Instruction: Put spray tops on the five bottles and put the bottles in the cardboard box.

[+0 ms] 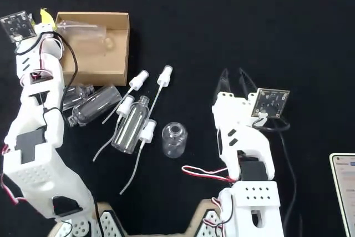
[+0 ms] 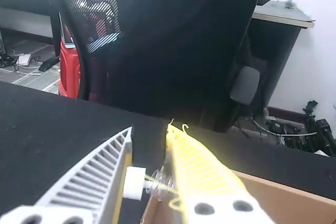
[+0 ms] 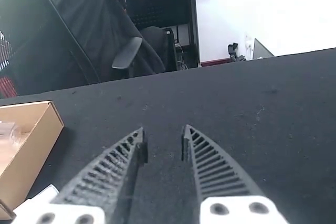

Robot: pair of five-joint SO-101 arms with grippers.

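Note:
The cardboard box [image 1: 117,43] stands at the back left. A clear bottle [image 1: 83,36] with a white spray top [image 2: 135,182] lies in it, and my left gripper [image 1: 47,21] [image 2: 150,129] is part open at the bottle's top at the box's left wall. On the black table lie two clear bottles [image 1: 89,102] beside the left arm, one longer bottle [image 1: 132,125] and a short upright bottle [image 1: 174,139] with no top. Loose spray tops [image 1: 138,80] [image 1: 165,76] lie around them. My right gripper [image 1: 233,73] [image 3: 163,129] hovers open over bare table at right, holding nothing.
A flat device with a lit screen [image 1: 345,190] lies at the right front edge. The box's near wall [image 3: 31,140] shows in the right wrist view. Chairs and a desk stand beyond the table's far edge. Bare table lies between the right gripper and the bottles.

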